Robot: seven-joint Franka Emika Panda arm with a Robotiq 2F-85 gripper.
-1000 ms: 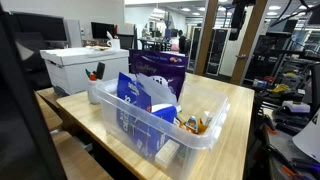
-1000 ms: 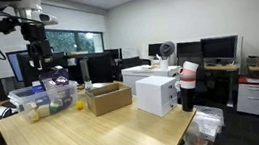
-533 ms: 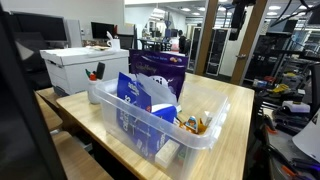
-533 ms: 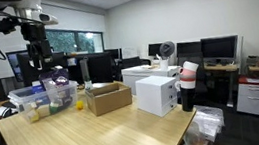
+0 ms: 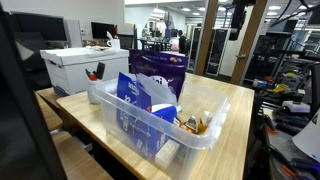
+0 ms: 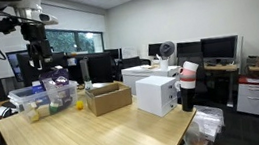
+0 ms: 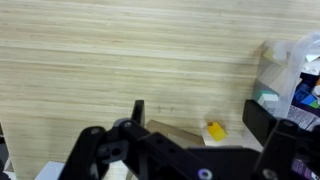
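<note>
A long wooden table [image 6: 98, 137] stands in the room, and in both exterior views it holds a bin and a white box. The black and white robot arm [image 6: 16, 15] stands tall over one end of it. A big white box [image 6: 156, 94] sits near the other end, with some small dark print on its side [image 5: 75, 65] that is too tiny to read.

A clear plastic bin [image 5: 190, 135] sits on the table at the arm's end. In an exterior view it is right under the gripper [image 6: 37, 56], which hangs well above it and touches nothing. Just beside the bin is an open cardboard box [image 6: 108, 99].

Inside the bin a purple bag [image 5: 160, 68] stands at the back and a blue bag [image 5: 135, 95] leans in front of it. Both have white marks on them, but the words cannot be read.

In the wrist view the gripper [image 7: 195, 110] has its two black jaws spread wide apart, with bare wood and some brown card between them. It holds nothing. The bin shows at the right edge of that view.

A white cup [image 5: 95, 73] with something red in it stands next to the white box.

A tiny yellow thing [image 7: 216, 131] lies low down between the jaws, next to a strip of brown card.
</note>
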